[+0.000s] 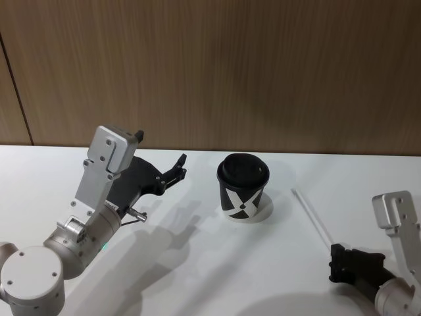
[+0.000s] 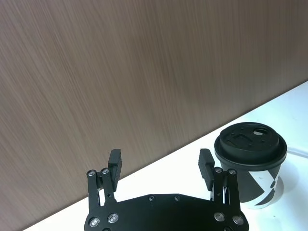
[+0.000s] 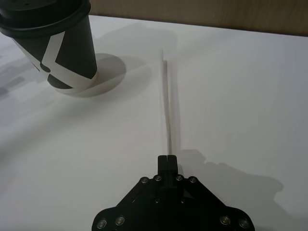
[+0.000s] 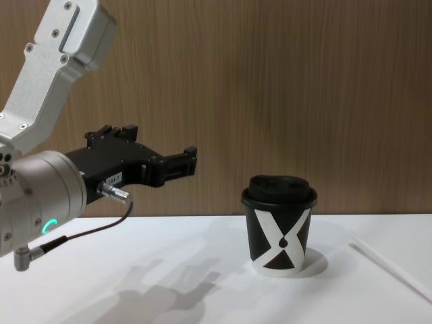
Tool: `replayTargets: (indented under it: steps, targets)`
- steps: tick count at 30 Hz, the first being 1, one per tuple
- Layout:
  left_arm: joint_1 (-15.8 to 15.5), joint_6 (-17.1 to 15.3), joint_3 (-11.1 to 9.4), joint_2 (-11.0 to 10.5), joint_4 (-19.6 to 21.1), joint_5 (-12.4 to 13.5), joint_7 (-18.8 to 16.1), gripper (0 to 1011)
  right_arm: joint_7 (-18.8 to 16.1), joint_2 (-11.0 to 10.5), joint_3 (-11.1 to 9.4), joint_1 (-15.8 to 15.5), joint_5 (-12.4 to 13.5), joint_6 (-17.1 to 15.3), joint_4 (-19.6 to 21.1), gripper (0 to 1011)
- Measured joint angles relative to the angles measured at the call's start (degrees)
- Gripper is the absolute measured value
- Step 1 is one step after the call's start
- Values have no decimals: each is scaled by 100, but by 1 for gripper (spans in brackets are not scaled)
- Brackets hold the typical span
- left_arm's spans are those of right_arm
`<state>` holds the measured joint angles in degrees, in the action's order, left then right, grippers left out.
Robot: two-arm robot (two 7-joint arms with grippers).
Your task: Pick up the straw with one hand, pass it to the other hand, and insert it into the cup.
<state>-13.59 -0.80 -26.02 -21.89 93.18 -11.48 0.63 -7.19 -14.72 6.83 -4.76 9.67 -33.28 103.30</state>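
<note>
Pickup stage: right tool (image 3: pixel 167 161), closed tight, at the straw (image 3: pixel 166 106)'s near end by the desk (image 1: pixel 197 276)'s right edge; left tool (image 2: pixel 161 162) hangs wide. Next: secure pinch, lift.

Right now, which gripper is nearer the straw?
Right. The right gripper sits shut at the near end of the straw; the left gripper hovers open on the far side of the cup from it.

The straw (image 4: pixel 393 273) runs off the chest view's right edge.
</note>
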Motion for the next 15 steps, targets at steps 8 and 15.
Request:
replayTargets:
  steps: [8,15]
  targets:
    - [0,0,0,0,0,0,0,1003,98,-70,-4,-17,-215,405,11,0]
    - [0,0,0,0,0,0,0,1003,102,-275,-24,-30,-456,913,48,0]
